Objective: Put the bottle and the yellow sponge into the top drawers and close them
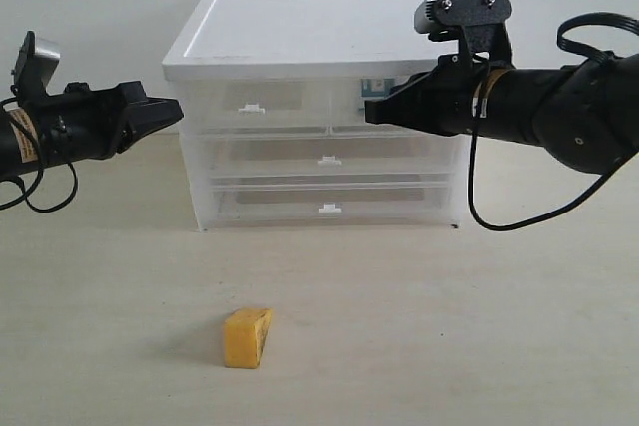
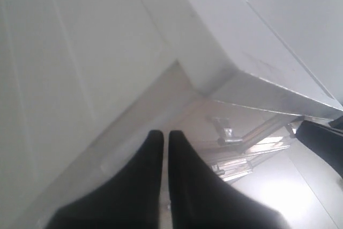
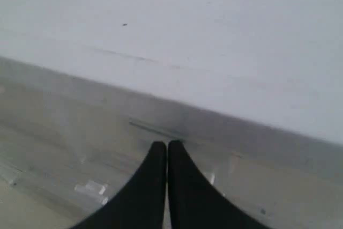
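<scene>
Two black robot arms flank a small plastic drawer cabinet (image 1: 300, 32) with a smooth, opaque white top, standing at centre frame on a pale, matte wood-look table (image 1: 469, 336). The left gripper (image 1: 176, 112), reaching in from the left edge, holds its tapered black fingers pressed together on nothing, the tip just beside the cabinet's upper left corner; its wrist view shows the same narrow wedge (image 2: 162, 133) under the white lid's edge. The right gripper (image 1: 369, 111), entering from the right, is likewise pinched closed and empty, its point at the front of the right-hand one of the two translucent top drawers (image 1: 250, 99); the right wrist view shows the paired fingers (image 3: 163, 144) against cloudy clear plastic. The small white plastic bottle (image 1: 376, 87) appears only as a dim teal-blue patch behind that drawer's front, its outline too faint to make out. The left top drawer sits flush, its white tab handle showing. The orange-yellow, wedge-shaped, porous-looking yellow sponge (image 1: 247, 337) lies alone on the table at lower centre, well apart from both grippers and the two wider drawers (image 1: 329, 172) below.
</scene>
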### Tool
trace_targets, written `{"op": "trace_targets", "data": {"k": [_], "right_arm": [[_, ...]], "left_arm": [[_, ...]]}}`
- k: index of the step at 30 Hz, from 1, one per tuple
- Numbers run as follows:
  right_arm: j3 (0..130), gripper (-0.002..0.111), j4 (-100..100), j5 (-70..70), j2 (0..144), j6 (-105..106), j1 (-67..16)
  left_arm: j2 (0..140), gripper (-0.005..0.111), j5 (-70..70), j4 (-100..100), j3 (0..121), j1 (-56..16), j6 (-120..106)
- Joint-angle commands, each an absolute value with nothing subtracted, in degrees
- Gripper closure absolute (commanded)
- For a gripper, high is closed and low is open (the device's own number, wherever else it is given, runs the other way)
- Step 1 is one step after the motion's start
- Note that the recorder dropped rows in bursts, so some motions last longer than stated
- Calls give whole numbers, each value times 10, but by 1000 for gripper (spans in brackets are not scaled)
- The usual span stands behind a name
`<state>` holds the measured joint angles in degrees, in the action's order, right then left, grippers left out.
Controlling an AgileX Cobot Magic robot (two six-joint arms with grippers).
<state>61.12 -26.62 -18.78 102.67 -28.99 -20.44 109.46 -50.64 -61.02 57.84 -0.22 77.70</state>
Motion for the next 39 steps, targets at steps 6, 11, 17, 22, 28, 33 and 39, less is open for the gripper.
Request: {"op": "trace_targets", "data": {"k": [6,11,17,22,28,33,39], "right_arm": [[577,108,-279,-115,992,-290,-200],[488,108,-284,-200,942,-285,-199],[472,108,-251,-219,932,-288,-182],[472,108,-256,-220,933,-327,-113],[473,108,-528,-290,933,-524,-74],[529,108,-773,-423,970,-772,-17],[579,108,-744,-569,1060,-818,35]], "left_arm": [[1095,103,-510,-609,581,-7,770],[1095,103,-510,-609,581,-7,770],[1095,103,-509,-628,581,-7,772],[1095,103,-509,-639,581,-7,784],[1095,103,-512,-639,581,-7,803],[1095,103,-512,-651,581,-7,803],[1095,103,-511,-667,581,-9,820]]}}
